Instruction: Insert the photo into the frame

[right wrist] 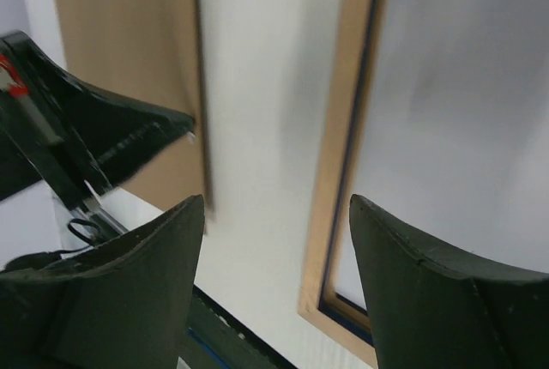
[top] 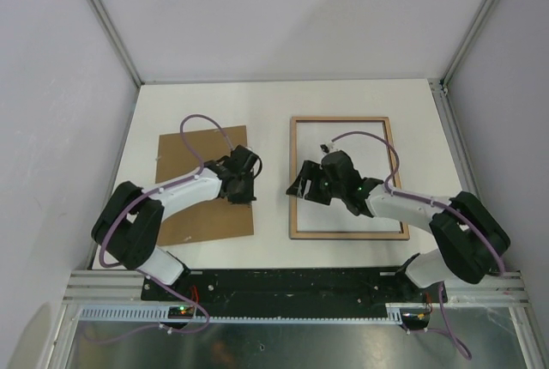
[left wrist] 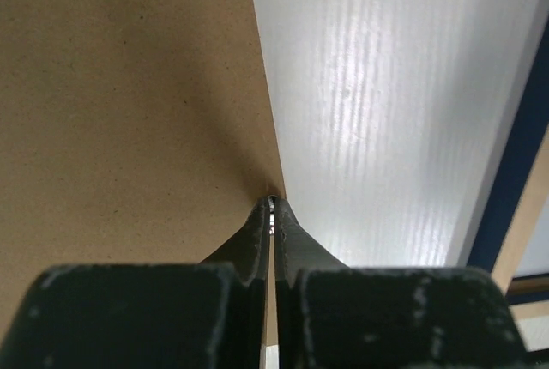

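The frame [top: 347, 117] lies wood side up on the right of the surface [top: 274, 103], with a brown board [top: 193, 163] to its left. The left fingers [left wrist: 253, 244] are closed at the board's right edge. The right fingers [right wrist: 146, 283] hang apart over the frame's left rail. I cannot pick out the photo; only plain white shows inside the frame.

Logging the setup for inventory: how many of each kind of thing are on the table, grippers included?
Brown cardboard board: 1
Wooden picture frame: 1
Grippers: 2 (left gripper, right gripper)
Total: 4
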Robot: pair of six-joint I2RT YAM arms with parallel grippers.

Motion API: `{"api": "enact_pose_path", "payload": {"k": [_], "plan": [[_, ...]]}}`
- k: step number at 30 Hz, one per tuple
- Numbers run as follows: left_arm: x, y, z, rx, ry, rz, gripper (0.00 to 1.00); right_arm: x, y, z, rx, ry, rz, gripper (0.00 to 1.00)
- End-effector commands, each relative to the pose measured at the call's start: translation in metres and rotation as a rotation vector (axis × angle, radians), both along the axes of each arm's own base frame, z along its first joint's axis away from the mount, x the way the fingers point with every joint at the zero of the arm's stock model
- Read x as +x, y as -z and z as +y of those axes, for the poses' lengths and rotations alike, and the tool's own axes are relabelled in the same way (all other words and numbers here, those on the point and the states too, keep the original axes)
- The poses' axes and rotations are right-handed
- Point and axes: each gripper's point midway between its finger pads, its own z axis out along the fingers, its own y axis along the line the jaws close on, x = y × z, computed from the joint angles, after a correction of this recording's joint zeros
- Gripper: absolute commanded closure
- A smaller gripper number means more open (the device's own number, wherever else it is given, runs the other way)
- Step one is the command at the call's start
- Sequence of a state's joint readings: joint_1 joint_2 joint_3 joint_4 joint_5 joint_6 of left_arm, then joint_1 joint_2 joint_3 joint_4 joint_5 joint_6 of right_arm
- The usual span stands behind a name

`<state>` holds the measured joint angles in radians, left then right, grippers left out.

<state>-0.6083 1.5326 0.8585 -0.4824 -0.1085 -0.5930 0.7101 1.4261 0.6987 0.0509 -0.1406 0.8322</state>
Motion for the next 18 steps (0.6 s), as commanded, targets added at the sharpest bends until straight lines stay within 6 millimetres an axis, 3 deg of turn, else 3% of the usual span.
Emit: {"api": "enact_pose_path", "payload": {"k": [1, 5, 12, 18], "plan": [[0.0, -0.024, -0.021, -0.086, 0.06, -0.039, 1.0, 0.025, -0.043, 0.04, 0.145, -0.021, -0.097, 0.27], [-0.003, -0.029, -0.029, -0.107, 0.083, -0.041, 1.0, 0.034, -0.043, 0.058, 0.191, -0.031, -0.094, 0.27], [-0.008, -0.039, -0.039, -0.148, 0.096, -0.048, 1.0, 0.059, -0.028, 0.086, 0.258, -0.048, -0.077, 0.27], [-0.013, -0.048, -0.043, -0.172, 0.104, -0.066, 1.0, 0.069, -0.011, 0.115, 0.308, -0.088, -0.034, 0.27]]}}
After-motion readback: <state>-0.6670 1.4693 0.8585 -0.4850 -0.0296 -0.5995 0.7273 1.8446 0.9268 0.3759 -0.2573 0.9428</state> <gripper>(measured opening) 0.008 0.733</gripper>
